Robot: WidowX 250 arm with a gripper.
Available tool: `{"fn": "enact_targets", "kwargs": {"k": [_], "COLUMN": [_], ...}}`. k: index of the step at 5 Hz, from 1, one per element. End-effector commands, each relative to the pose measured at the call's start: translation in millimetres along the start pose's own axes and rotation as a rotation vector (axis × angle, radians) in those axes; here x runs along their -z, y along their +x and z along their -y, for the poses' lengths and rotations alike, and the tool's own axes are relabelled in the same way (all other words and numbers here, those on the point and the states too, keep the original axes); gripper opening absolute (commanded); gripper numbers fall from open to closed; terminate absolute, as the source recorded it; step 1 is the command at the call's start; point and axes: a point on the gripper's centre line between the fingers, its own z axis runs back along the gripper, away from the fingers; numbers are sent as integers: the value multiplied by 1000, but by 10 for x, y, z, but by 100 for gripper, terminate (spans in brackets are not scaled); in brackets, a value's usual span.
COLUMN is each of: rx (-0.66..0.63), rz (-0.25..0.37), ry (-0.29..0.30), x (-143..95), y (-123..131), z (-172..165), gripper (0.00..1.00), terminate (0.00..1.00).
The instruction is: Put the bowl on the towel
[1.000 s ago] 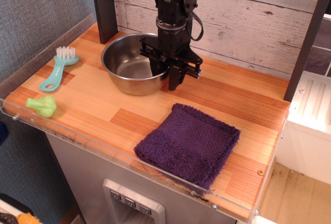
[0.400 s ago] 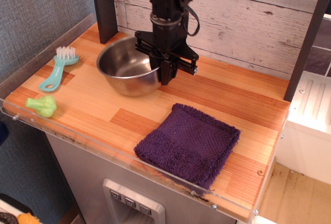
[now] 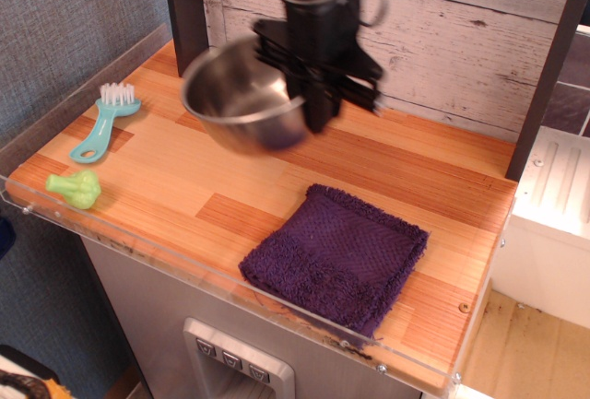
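Observation:
The shiny steel bowl (image 3: 241, 99) hangs in the air above the back middle of the wooden counter, tilted and motion-blurred. My black gripper (image 3: 312, 104) is shut on the bowl's right rim, one finger inside and one outside. The dark purple towel (image 3: 336, 253) lies flat near the counter's front right edge, below and to the right of the bowl, with nothing on it.
A teal brush (image 3: 103, 121) and a green toy broccoli (image 3: 76, 188) lie at the left end of the counter (image 3: 184, 196). A dark post (image 3: 187, 7) stands at the back left. A clear plastic lip runs along the front and left edges. A white plank wall stands behind.
The gripper closed on the bowl's right rim and lifted it off the counter; the bowl now hangs tilted, higher and slightly to the right. The towel, brush and broccoli have not moved.

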Motion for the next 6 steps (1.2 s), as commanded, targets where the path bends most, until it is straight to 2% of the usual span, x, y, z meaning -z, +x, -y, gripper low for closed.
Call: {"fn": "enact_targets", "kwargs": {"k": [1,2,4,5,6], "rx": [137,147,130,151,170], "rz": [10,-45,-138,-161,-150], "ry": [-54,-42,-29,-37,-54], "x": [-35,103,386,466,441], "y": [-336,-434,-487,-499,-501], "z": [686,750,669,711,749], "gripper": [0,0,0,0,100], "terminate": [0,0,0,0,0]}}
